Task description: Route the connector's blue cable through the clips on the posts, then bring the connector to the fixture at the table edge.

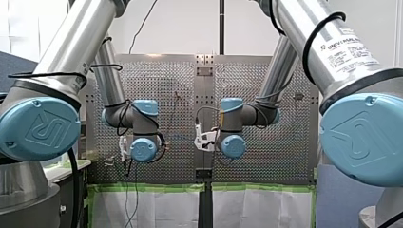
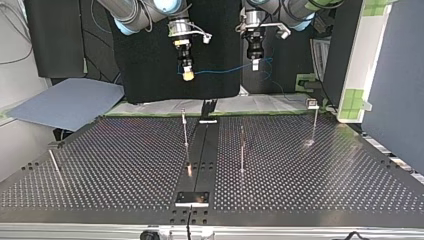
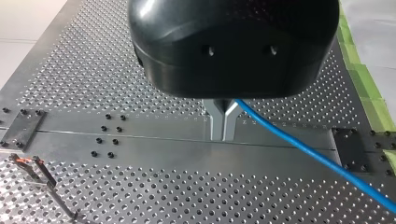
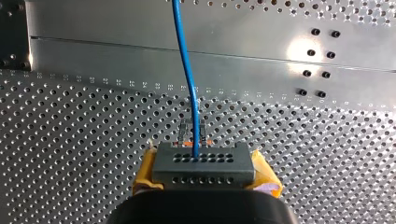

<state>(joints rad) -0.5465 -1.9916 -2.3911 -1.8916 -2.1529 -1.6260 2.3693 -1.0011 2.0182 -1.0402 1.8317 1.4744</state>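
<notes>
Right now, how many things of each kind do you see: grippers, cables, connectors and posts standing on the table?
grippers: 2, my left gripper and my right gripper
blue cable: 1
connector: 1
posts: 4
total: 8

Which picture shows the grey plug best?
The right wrist view: the plug sits close up, held between my right tool's yellow pads, blue cable leaving it. The top view shows it tiny; the left wrist view shows only cable; the front view, nothing.
</notes>
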